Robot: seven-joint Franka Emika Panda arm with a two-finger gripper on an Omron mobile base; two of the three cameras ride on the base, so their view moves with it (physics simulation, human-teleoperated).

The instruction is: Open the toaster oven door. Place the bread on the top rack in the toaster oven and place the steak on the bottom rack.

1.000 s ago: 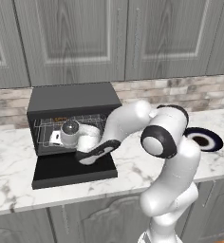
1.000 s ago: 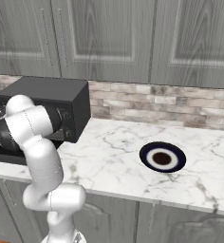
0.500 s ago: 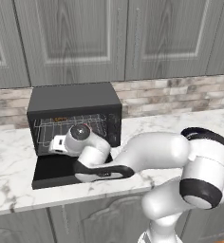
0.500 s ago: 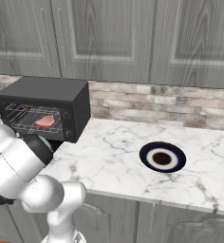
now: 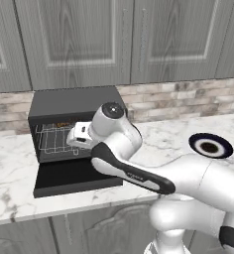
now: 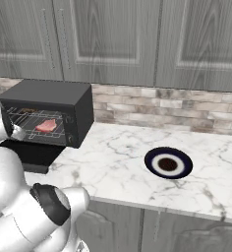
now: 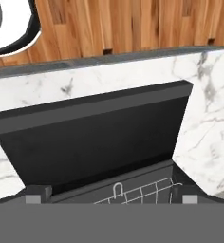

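The toaster oven (image 5: 74, 106) stands at the counter's left with the toaster oven door (image 7: 95, 137) folded down flat in front of it. The steak (image 6: 45, 126), pinkish red, lies on a wire rack in the lower half of the cavity. From the hand view, the bottom rack (image 7: 142, 193) shows its small front loop at the lower edge. My gripper (image 7: 111, 197) is open with nothing between its fingertips (image 7: 37, 193), and it hangs at the oven mouth looking back over the door. The white hand (image 5: 82, 135) sits just in front of the racks. The bread is on the upper rack.
A dark blue plate (image 6: 168, 163) with a white ring and brown centre rests on the marble counter (image 6: 118, 157) to the right of the oven. Grey cabinets hang above a stone backsplash. My arm (image 5: 134, 173) crosses over the door's right side.
The arm has swung its elbow down and to the right while the hand stayed at the oven mouth. The jaws remain open. The steak stays on its rack.
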